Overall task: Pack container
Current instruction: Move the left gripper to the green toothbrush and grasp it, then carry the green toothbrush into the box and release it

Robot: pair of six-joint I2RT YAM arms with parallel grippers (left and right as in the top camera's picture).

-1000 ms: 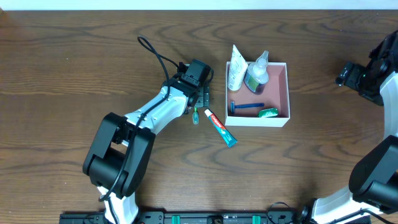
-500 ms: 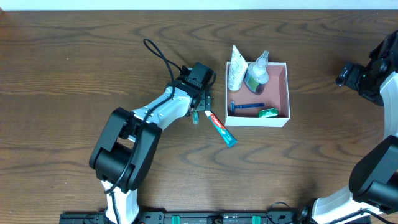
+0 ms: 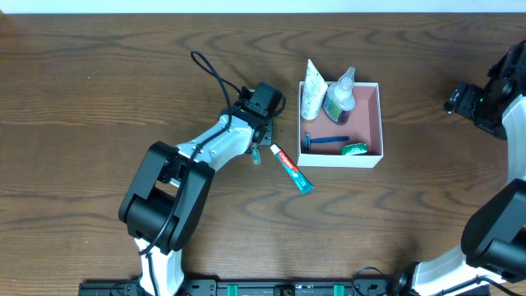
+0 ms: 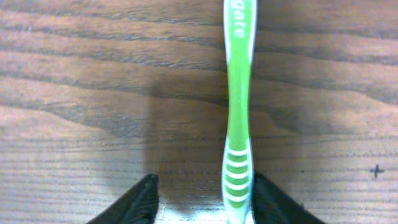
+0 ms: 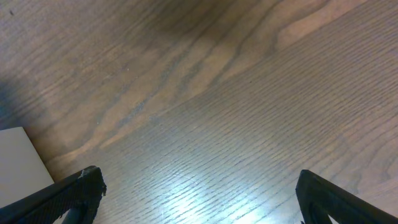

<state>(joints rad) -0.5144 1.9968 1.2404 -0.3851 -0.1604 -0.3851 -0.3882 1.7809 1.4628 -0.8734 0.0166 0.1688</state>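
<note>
The container [image 3: 366, 115] is set right of the worktop's [image 3: 99, 82] middle, nearer the far edge than the near one, its walls square to those edges. Against its far wall a white tube [image 3: 311, 92] is leaned over the left corner and a clear bottle [image 3: 338, 97] is stood beside it. A blue razor [image 3: 326, 141] and a small green item [image 3: 354, 149] are laid along the near wall, and bare pink floor is left between the two rows.

Just outside the container's near left corner a toothpaste tube [image 3: 292, 168] is laid aslant, close to the wall. A green toothbrush [image 4: 238, 124] is laid just left of it.

The left gripper [image 4: 205, 199] is lowered over the toothbrush's handle. One finger is seen against the handle and the other apart from it, so the handle is straddled, not clamped.

The right gripper [image 5: 199, 194] is held spread wide and empty over bare wood near the right edge, well apart from the container.

Broad open wood is left along the left side and the near edge.
</note>
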